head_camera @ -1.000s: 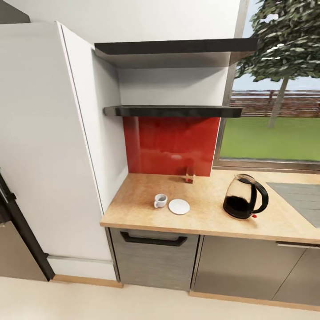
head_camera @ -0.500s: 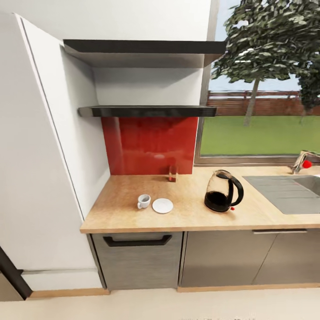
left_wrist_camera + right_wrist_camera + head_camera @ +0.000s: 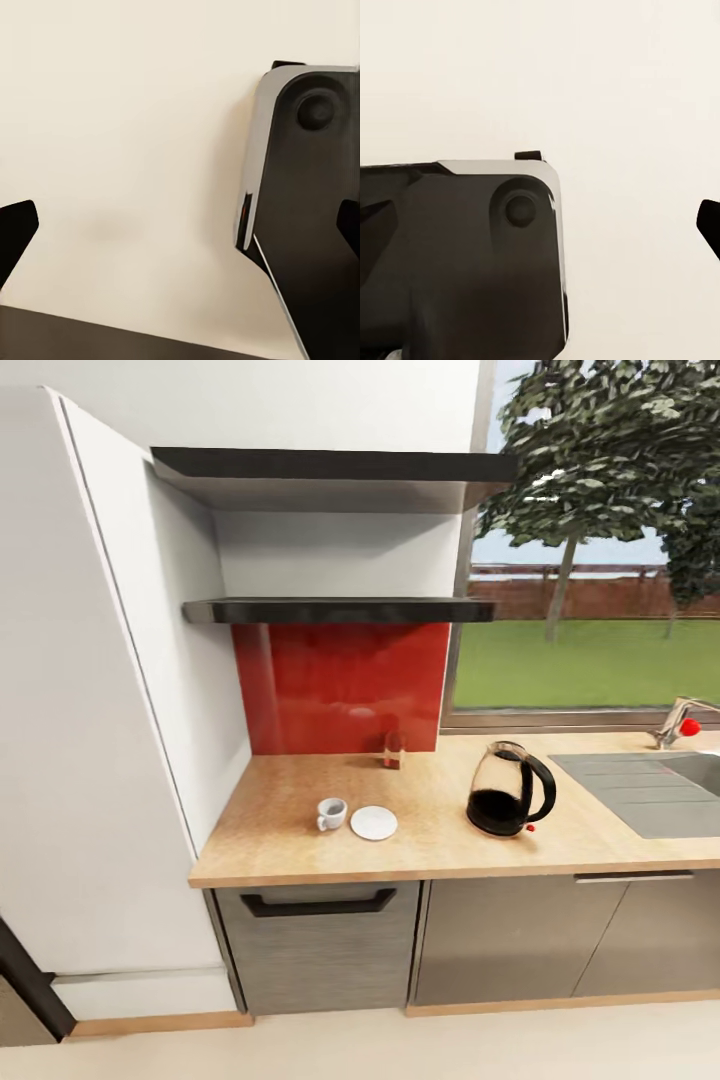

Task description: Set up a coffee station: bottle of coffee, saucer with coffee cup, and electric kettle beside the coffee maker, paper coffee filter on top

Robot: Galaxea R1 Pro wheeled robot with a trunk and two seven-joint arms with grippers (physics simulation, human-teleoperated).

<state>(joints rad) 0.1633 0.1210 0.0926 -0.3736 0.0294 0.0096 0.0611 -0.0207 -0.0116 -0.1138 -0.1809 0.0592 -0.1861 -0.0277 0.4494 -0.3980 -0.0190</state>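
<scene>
Step in hand: the robot stands back from the wooden countertop [image 3: 300, 840], arms down, so I judge this to be the approach before any reach.
How to do it well: roll in square to the counter and stop with the cup and saucer inside an arm's sweep; only then raise an arm, so it does not catch the dark-handled grey drawer front [image 3: 320, 945] below the edge.
Small white coffee cup [image 3: 331, 813]: upright on the counter, handle turned to about 9 o'clock.
Round white saucer [image 3: 373, 822]: flat, just beside the cup at its 3 o'clock, apart from it, so the cup is not yet on it.
Glass electric kettle with black base and handle [image 3: 508, 790]: further along at 3 o'clock of the saucer, well apart.
Small brown bottle [image 3: 394, 751]: at the foot of the red backsplash [image 3: 340, 685], at 12 o'clock of the saucer; too small to say what it is.
Two dark wall shelves [image 3: 330, 609]: I see nothing on them from here.
Coffee maker: I cannot pick one out on this stretch of counter.
Left gripper [image 3: 180, 225]: dark tips spread wide at either side, nothing between them, over pale floor [image 3: 127, 135].
Right gripper [image 3: 547, 225]: tips likewise wide apart and bare.
Things relative to fingers: every task item sits up on the counter, well apart from both pairs of fingers, which point at the floor beside the robot's own dark base [image 3: 457, 255].
</scene>
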